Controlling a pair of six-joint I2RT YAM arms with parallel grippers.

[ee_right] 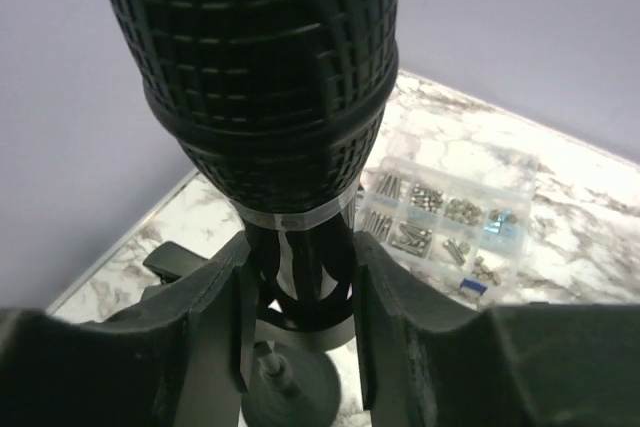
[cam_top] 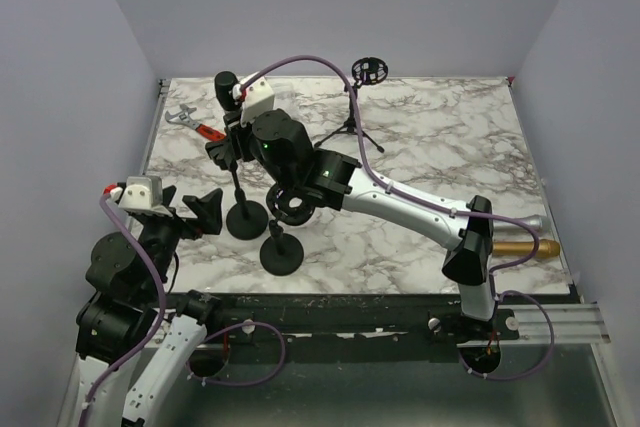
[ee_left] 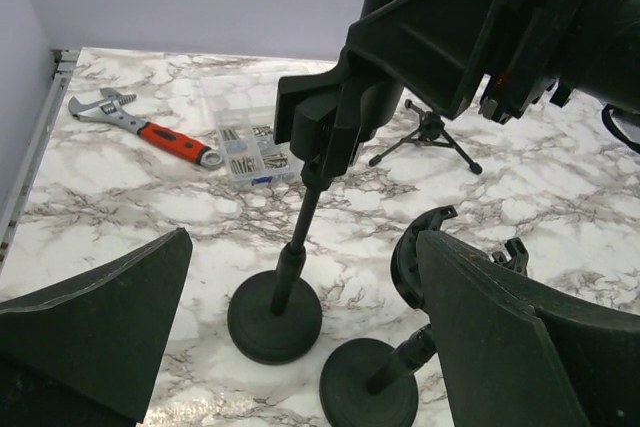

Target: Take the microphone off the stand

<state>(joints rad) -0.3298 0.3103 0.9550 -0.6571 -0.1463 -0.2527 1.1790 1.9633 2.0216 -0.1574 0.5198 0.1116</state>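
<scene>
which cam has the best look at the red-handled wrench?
Left wrist: the wrench lies whole and unobstructed. Top external shows the wrench small, near the far left corner. Right wrist does not show it.

Our left pincer (ee_left: 300,247) ends in black, wedge-shaped fingers (ee_left: 100,327). Just behind it sits a white camera box (cam_top: 141,192). Purple cables (cam_top: 300,60) trail along both arms. Our right arm (cam_top: 410,209) is white between black joints (cam_top: 280,142) with small green lights.

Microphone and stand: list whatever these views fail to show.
- Contact of right claw with microphone: right wrist view, dark under the head; top view, wrist covers it.
- Top of second stand: left wrist view, left claw covers it.
- Left end of gold object: top view, right arm overlaps it.
</scene>
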